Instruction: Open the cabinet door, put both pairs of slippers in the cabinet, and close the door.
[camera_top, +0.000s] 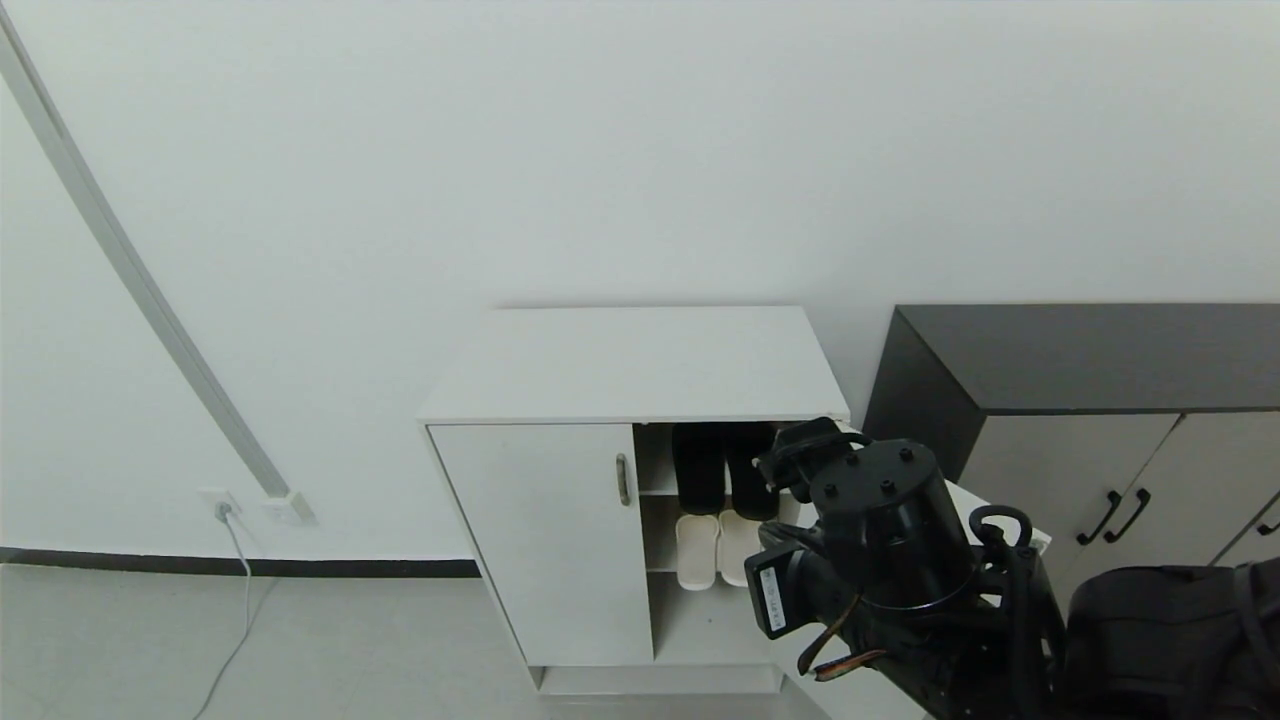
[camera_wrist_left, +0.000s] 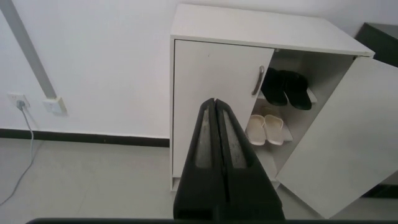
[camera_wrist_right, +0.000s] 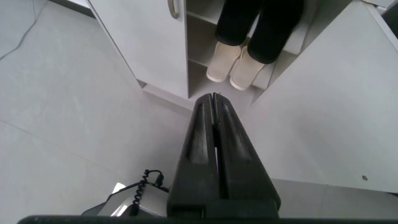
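Two pairs of slippers are sitting inside the white cabinet (camera_top: 630, 365). The black slippers (camera_top: 725, 468) are lying on the upper shelf, and the white slippers (camera_top: 712, 550) are lying side by side on the shelf below, reaching its front edge. The right door (camera_wrist_left: 348, 130) is standing open and the left door (camera_top: 545, 540) is sitting shut. The left gripper (camera_wrist_left: 215, 106) is hanging in front of the cabinet with its fingers pressed together. The right gripper (camera_wrist_right: 215, 99) is hovering over the floor before the open side, its fingers also pressed together.
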